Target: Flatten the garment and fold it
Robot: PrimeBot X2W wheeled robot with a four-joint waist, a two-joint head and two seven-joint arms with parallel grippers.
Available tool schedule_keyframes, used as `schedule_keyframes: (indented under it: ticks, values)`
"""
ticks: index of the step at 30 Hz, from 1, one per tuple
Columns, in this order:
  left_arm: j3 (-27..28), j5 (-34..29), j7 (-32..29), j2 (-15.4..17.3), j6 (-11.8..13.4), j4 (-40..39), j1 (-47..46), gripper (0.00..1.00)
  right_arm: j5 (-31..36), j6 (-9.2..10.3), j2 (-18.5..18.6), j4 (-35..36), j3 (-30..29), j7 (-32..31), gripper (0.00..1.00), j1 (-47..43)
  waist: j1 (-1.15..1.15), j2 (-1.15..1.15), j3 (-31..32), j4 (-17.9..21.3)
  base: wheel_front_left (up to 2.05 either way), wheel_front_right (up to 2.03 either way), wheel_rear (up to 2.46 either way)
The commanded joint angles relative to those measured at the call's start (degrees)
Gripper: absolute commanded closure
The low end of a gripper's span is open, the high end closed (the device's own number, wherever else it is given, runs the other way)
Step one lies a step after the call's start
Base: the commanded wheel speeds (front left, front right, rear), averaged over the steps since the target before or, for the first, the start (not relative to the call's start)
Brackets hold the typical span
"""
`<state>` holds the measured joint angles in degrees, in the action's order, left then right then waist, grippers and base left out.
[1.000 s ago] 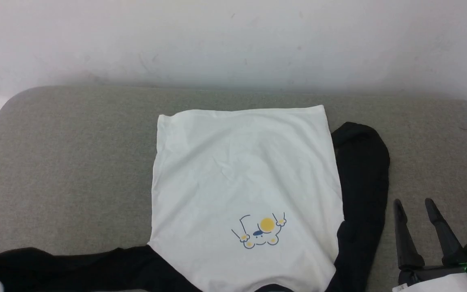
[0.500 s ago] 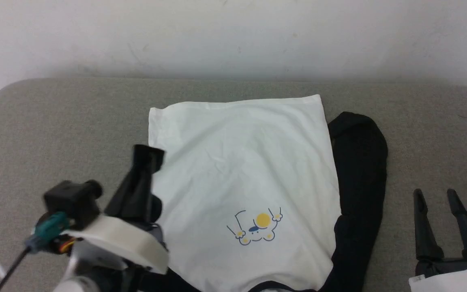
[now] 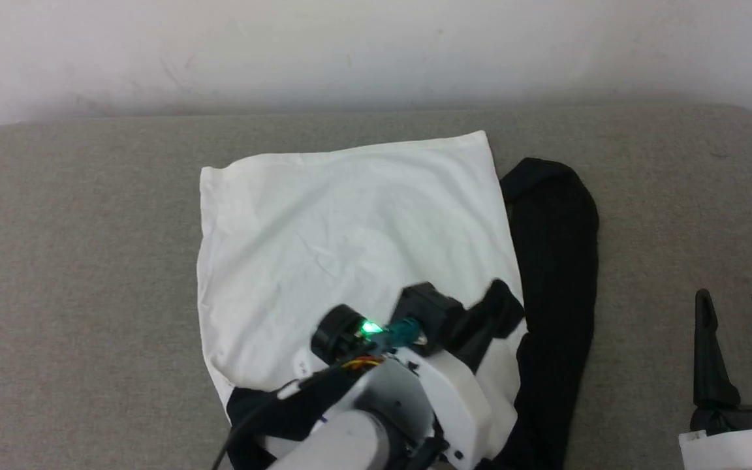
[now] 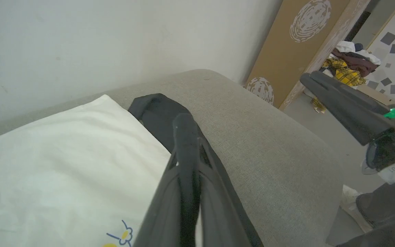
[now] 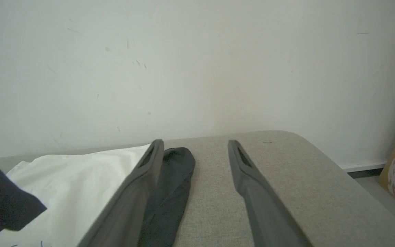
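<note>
A pale wall (image 3: pixel 376 52) runs behind the far edge of a grey fabric-covered surface (image 3: pixel 76 261) with rounded corners. The garment (image 3: pixel 337 228) lies about midway between the surface's left and right edges. Its white body is spread fairly flat, with light creases. Its straight hem is toward the far edge and its chest toward the near edge. One black sleeve (image 3: pixel 555 248) lies alongside the body on the side toward the right edge, touching it, and reaches most of the way from hem to near edge. More black cloth (image 3: pixel 252 414) shows at the near edge, partly under the left arm (image 3: pixel 441 398).

That arm comes in over the near edge and crosses the garment's chest. In the left wrist view, a brown cardboard panel (image 4: pixel 297 44) with white round patterns leans past the surface's right edge.

The right gripper (image 3: pixel 730 300) is over bare surface at the near right corner, well apart from the sleeve, its fingers spread and empty. The left gripper (image 3: pixel 499 301) is above the seam between white body and black sleeve, with its fingers pressed together. Whether they pinch any cloth cannot be told.

A corner of the small cartoon print (image 4: pixel 123 236) shows beside the left fingers. A green light (image 3: pixel 369 326) glows on the left wrist.
</note>
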<state>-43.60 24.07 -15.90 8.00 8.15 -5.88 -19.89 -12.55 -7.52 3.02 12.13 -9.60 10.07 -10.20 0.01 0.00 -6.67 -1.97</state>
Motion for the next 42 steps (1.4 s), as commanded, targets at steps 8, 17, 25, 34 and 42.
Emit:
schedule_keyframes:
  ticks: [8,17,25,34,42]
  values:
    - [-6.61,-1.13,0.27,-2.59,-3.85,12.99,-1.53,1.00,-0.32,0.03,-0.14,-0.16,-0.44,0.78,0.00,1.10,-0.01,0.00,-2.42,2.46,0.00,0.00,0.00]
    - [-12.39,-0.47,-2.88,-4.17,-6.66,26.10,-1.78,1.00,-0.45,0.03,-0.14,-0.99,0.37,1.00,0.00,1.95,-0.01,0.00,-3.12,2.79,0.00,0.00,0.00]
    - [-12.13,3.03,0.00,-4.97,-6.85,29.10,-2.89,0.00,-0.45,0.03,-0.14,-1.82,0.43,1.01,0.00,1.84,-0.01,0.00,-2.12,1.90,0.00,0.00,0.00]
    - [-4.55,13.72,-2.47,-3.57,-7.08,14.79,-3.30,0.00,-0.16,0.03,-0.14,-1.36,-0.21,0.01,0.00,0.20,-0.01,0.00,0.83,-0.06,0.00,0.00,0.00]
    - [10.10,11.36,8.95,5.68,2.59,-0.74,2.02,0.00,-0.11,0.03,-0.14,-0.62,-0.10,-0.79,0.00,-0.92,-0.01,0.00,2.70,-0.41,0.00,0.00,0.00]
